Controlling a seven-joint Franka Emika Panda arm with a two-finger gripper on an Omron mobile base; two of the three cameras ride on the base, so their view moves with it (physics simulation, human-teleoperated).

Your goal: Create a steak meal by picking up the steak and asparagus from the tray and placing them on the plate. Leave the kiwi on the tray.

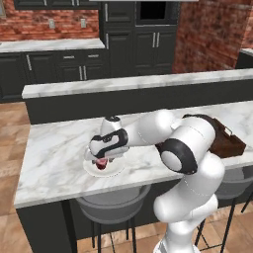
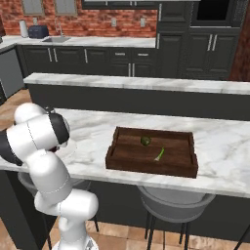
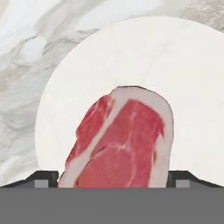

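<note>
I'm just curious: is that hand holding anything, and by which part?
Cannot be told: the steak sits between the fingertips of the hand over the plate; gripped or released is unclear.

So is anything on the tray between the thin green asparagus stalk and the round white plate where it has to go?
Nothing visible blocks it. The asparagus lies loose in the dark brown wooden tray, apart from the kiwi; bare marble runs toward the plate, which already holds the steak.

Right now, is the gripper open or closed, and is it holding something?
Gripper: open, jaws spread wide beside the steak, which is over the plate; no grip on it.
</note>
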